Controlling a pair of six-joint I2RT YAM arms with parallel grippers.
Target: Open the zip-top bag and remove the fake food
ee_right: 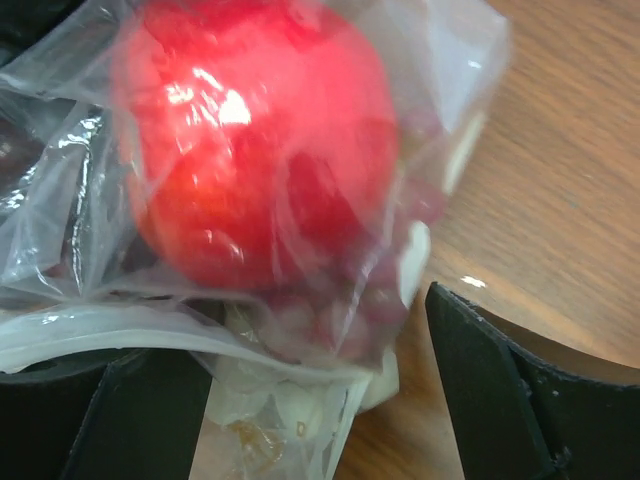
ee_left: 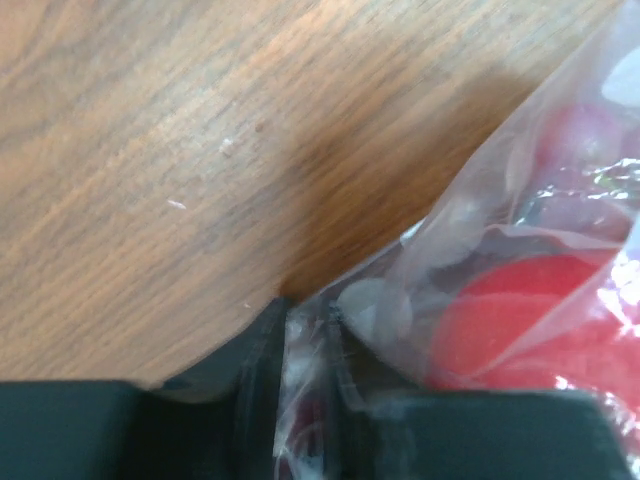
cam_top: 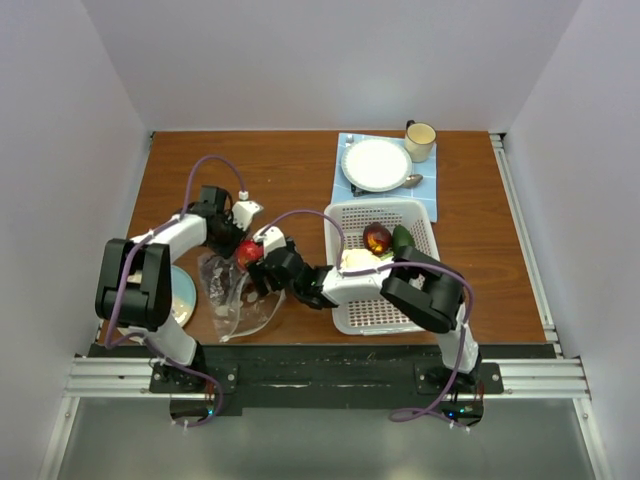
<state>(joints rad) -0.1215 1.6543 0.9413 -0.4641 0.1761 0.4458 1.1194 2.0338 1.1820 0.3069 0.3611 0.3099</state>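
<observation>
Top external view: the bag [cam_top: 240,300] lies crumpled on the worktop [cam_top: 290,170], just left of the basket [cam_top: 425,215], with a red fruit [cam_top: 248,253] inside its far end. The left hand [cam_top: 228,240] pinches the bag's edge. The right hand [cam_top: 262,272] stands wide apart, facing the fruit. Open wood lies behind the bag.

Bright, even overhead light up top, only soft shadows on the brown wooden table [cam_top: 280,170]. Wrist views are mushy: the red ball-like toy fruit [ee_right: 260,150] smears under white glare spots, and the clear crinkly dotted plastic bag [ee_left: 520,230] is out of focus.
</observation>
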